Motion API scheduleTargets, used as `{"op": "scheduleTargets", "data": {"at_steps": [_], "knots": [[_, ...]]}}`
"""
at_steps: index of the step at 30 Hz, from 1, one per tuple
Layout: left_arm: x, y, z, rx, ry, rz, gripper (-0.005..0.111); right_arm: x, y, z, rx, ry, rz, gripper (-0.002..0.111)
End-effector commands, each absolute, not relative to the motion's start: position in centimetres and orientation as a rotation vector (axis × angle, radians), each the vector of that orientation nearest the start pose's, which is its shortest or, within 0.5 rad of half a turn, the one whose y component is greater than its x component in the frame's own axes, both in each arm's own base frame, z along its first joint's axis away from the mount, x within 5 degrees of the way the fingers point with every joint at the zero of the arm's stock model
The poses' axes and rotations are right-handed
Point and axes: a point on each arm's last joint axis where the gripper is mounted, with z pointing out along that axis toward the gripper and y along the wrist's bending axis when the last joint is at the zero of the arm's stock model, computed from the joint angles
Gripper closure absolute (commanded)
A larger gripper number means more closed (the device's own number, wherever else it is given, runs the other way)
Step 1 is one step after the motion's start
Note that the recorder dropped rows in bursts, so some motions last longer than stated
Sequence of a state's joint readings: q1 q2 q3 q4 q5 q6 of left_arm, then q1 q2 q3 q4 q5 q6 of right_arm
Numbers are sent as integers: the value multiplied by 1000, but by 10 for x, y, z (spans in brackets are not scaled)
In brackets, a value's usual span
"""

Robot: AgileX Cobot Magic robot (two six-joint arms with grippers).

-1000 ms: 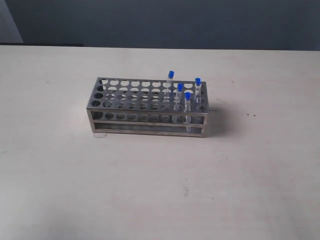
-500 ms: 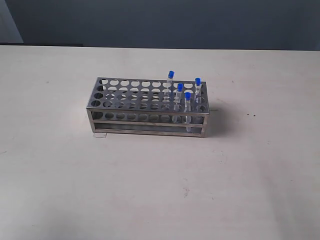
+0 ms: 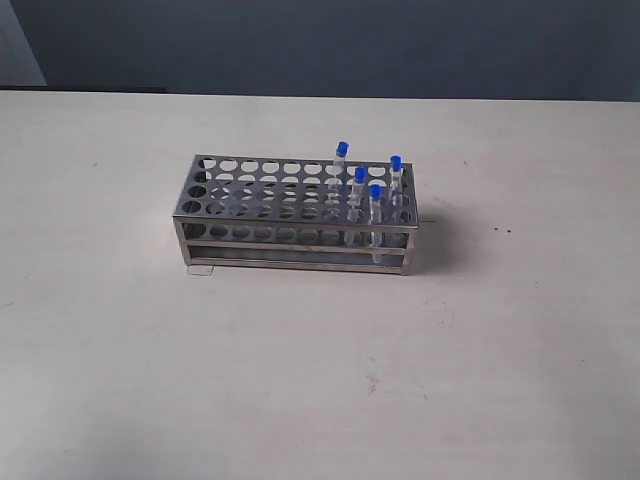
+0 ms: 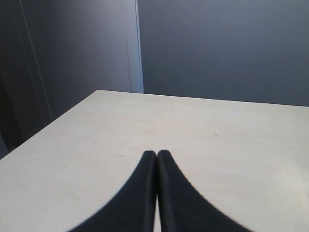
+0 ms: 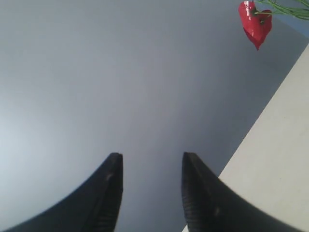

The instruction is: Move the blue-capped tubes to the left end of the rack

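The silvery metal rack point(image 3: 262, 193) stands mid-table in the exterior view. Several blue-capped tubes stand upright in holes at its right end: one at the back point(image 3: 341, 165), one at the far right point(image 3: 396, 175), one in the middle point(image 3: 358, 190) and one at the front point(image 3: 375, 210). Neither arm shows in the exterior view. My left gripper point(image 4: 157, 153) is shut with nothing between its black fingers, above bare table. My right gripper point(image 5: 150, 157) is open and empty, facing a grey wall. Rack and tubes are out of both wrist views.
The beige table point(image 3: 300, 370) runs back to a dark wall. In the right wrist view a red heart-shaped flower point(image 5: 255, 21) hangs at one corner, beside the table's edge point(image 5: 270, 150). Plain grey wall panels stand beyond the table in the left wrist view.
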State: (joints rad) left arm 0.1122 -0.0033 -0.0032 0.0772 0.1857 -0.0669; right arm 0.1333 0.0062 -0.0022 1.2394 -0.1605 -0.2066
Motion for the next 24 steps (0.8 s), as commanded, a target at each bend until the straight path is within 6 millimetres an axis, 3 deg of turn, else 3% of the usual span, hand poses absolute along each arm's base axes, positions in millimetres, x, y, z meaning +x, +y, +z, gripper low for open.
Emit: {"op": "scheduleTargets", "data": {"at_steps": [1, 7, 9, 14, 17, 19, 24], "knots": [[56, 7, 198, -96, 1653, 92, 106, 56, -7, 218, 772, 1273, 850, 69], [56, 7, 198, -96, 1653, 92, 106, 56, -7, 219, 885, 1214, 989, 69], [56, 7, 198, -96, 1653, 92, 106, 53, -3, 233, 748, 1241, 934, 75], [56, 7, 198, -96, 1653, 92, 106, 44, 12, 289, 275, 1387, 651, 106], [56, 7, 198, -96, 1653, 92, 106, 61, 19, 317, 86, 1581, 485, 106], [56, 7, 198, -96, 1653, 92, 106, 85, 29, 331, -98, 1759, 394, 101], [56, 7, 198, -96, 1653, 92, 106, 158, 72, 352, -511, 2023, 547, 96]]}}
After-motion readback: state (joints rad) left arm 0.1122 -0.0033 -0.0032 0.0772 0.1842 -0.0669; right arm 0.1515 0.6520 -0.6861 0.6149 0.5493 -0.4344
